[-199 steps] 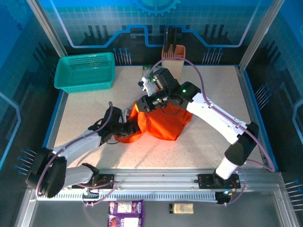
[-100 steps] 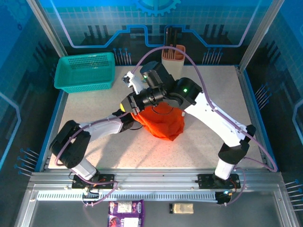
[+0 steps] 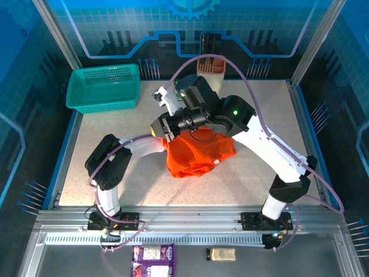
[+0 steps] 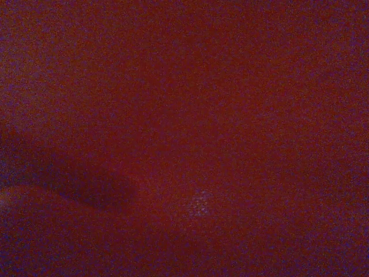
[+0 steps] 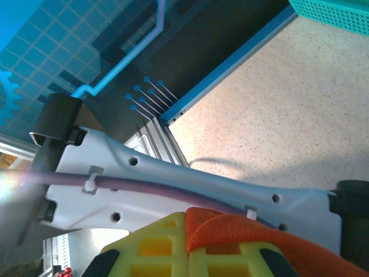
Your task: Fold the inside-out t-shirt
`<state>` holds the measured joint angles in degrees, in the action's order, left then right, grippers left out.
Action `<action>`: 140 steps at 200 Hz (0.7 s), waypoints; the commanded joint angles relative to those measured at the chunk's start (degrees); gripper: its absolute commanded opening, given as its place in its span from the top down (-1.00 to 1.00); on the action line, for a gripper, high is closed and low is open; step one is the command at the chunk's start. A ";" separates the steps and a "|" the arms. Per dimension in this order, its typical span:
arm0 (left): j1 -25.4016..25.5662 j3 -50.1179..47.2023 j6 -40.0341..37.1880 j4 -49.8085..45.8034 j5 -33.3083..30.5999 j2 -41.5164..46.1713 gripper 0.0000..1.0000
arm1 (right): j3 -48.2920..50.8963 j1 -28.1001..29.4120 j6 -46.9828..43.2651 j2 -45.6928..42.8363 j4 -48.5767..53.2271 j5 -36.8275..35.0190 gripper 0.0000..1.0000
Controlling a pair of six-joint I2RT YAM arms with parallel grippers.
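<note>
The inside-out t-shirt [image 3: 199,154] is a bright orange bunched heap at the table's middle, partly lifted. My right gripper [image 3: 163,128] hangs over the heap's upper left edge. In the right wrist view its yellow fingers [image 5: 150,248] are shut on a fold of the orange t-shirt [image 5: 259,236]. My left arm [image 3: 141,147] reaches from the left under that edge, and cloth hides its gripper. Dark red t-shirt cloth [image 4: 184,138] lies right against the left wrist camera.
A teal mesh basket [image 3: 104,86] stands at the back left of the table. A tan holder [image 3: 210,64] sits at the back edge. The left arm's white link [image 5: 173,179] crosses just below the right gripper. Purple packets [image 3: 153,254] lie in front of the rail.
The left arm has swung in toward the middle, its elbow moving right and its gripper going under the shirt. The right gripper shifted left, and the shirt drew in narrower.
</note>
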<state>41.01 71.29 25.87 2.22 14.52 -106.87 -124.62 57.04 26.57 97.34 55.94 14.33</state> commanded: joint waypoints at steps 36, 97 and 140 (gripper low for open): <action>7.84 9.73 -28.48 -27.13 -0.28 -7.22 -0.37 | 8.34 -1.70 0.04 -7.35 -1.27 -1.32 1.00; 12.88 16.40 -39.22 -41.39 -11.03 -17.67 -0.46 | 14.64 -3.91 0.93 -14.86 -1.23 -5.37 1.00; 13.69 15.49 -39.25 -42.14 -21.28 -19.95 0.25 | 20.13 -7.71 1.21 -21.48 1.27 -10.80 1.00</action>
<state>54.19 89.27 -11.55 -33.91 0.97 -122.93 -106.63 51.81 27.20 80.27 57.30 7.81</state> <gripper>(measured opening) 0.528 0.064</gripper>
